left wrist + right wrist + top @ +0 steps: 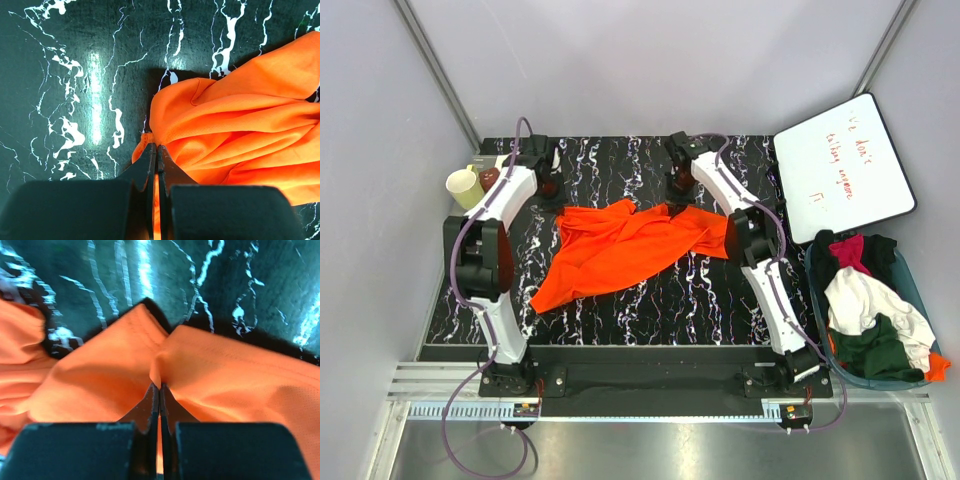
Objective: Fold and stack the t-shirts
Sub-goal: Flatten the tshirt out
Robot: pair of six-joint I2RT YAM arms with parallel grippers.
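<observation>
Left tool [155,150] and right tool [159,387] both clamped on orange t-shirt [620,250] far edge, toward 12 o'clock; likely to spread it flat on table [705,300] before folding.

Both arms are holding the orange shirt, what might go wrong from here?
The left pincer and right pincer each pinch only a small tuck of the orange t-shirt; a pull may slip it free. The shirt lies bunched, so folding now could trap wrinkles. The cream cup stands close beside the left arm; a swing might knock it.
</observation>
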